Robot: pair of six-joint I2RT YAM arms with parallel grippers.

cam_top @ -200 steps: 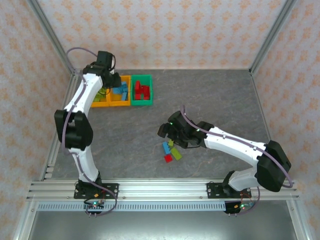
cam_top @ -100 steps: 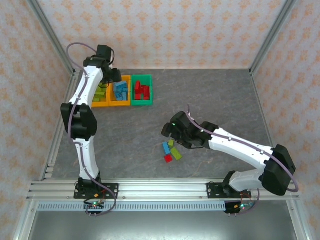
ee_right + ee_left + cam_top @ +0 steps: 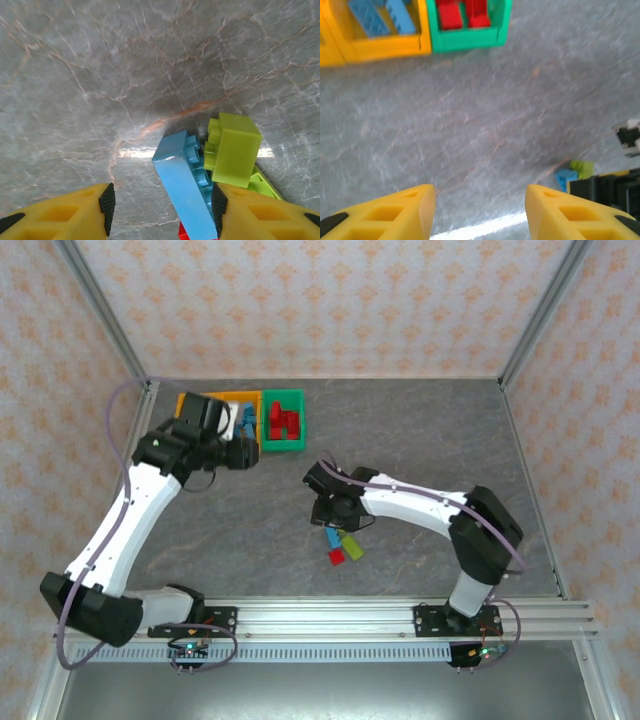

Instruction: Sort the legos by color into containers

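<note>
The right hand hangs low over the gray counter with its yellow fingers spread apart. A blue brick lies between them, tipped up on one long edge and close against one finger, while a clear gap separates it from the other finger, so nothing is pinched. Just ahead of that same finger sits a lime green brick, touching the blue one, and a second lime green piece peeks out beneath it. A red brick shows right under the near end of the blue one. The left hand hovers above bare counter, its fingers also spread and holding nothing. Ahead of it, well apart, stand an orange bin holding blue bricks and, touching its side, a green bin holding red bricks. Off to one side of the left hand lies the loose cluster of bricks by the right hand.
</note>
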